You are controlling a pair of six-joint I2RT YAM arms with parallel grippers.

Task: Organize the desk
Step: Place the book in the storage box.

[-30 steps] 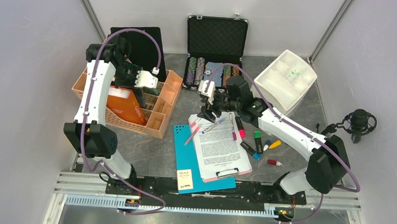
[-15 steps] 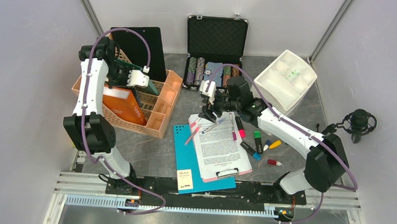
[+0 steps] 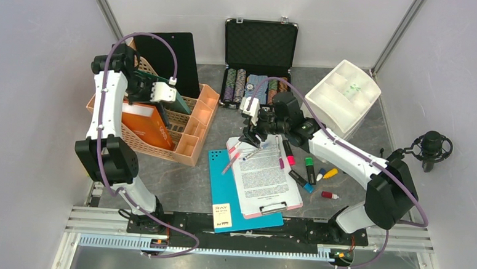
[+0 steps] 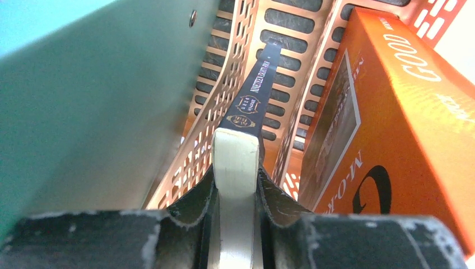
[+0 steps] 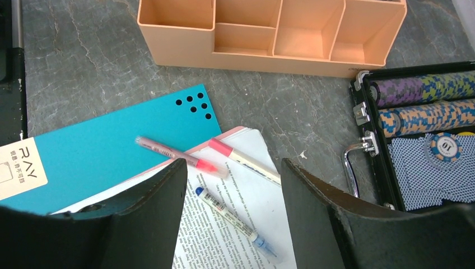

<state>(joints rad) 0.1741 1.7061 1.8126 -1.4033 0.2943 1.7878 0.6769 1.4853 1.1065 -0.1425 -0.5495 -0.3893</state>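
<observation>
My left gripper (image 4: 235, 190) pinches one slim black book (image 4: 255, 89) in the narrow gap between one green board (image 4: 95, 95) and one orange book (image 4: 386, 123). My right gripper (image 5: 232, 168) gapes, empty, above three pens (image 5: 173, 155); open desk (image 5: 84, 61) lies beyond its tips.

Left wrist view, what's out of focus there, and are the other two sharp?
Left wrist: the green panel and the left tool blur up close, while the orange book reads crisp. Right wrist: the pink pen and paper are sharp. Top external: even, soft light.
</observation>
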